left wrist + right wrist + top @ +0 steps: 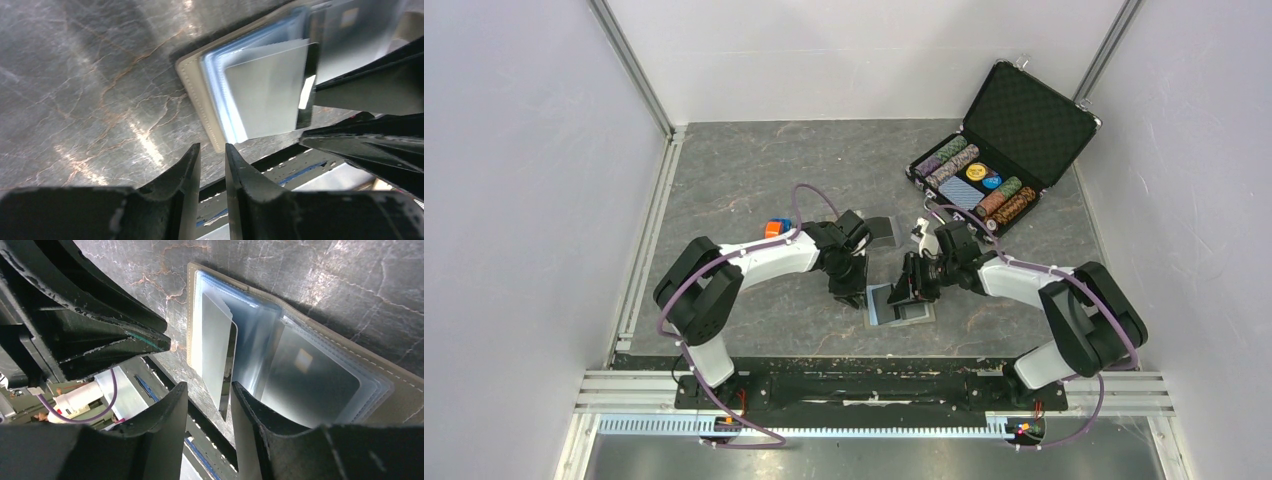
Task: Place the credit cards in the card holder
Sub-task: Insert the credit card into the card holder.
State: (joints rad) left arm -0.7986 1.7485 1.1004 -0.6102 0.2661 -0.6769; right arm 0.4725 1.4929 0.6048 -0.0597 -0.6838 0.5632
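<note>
In the top view, an open black briefcase [1034, 125] with poker chips [954, 160] is seen at the far right of the grey table [744, 170]. A small orange and blue object [774, 228] lies beside the left arm. A dark card [880, 230] lies flat on the table just behind the left gripper [850, 294]. The card holder [904, 312] is spread open near the table's front edge, between the two grippers. Part of it is hidden under the right gripper [910, 290].

In the left wrist view, the left gripper's jaws are seen slightly parted with nothing between them, just off a corner of the holder and apart from it. The holder's right side is blocked by the right gripper's black fingers [370, 95]. A pale stitched rim and blue-grey clear sleeves are shown. A glossy dark-edged card [265, 95] stands tilted up out of the sleeves.

In the right wrist view, the right gripper's jaws are seen spread, with the near end of that tilted card in the gap. Whether either finger touches it cannot be told. A second card [315, 380], marked by a small pale chip, is seen lying flat inside a sleeve on the holder's other half.
</note>
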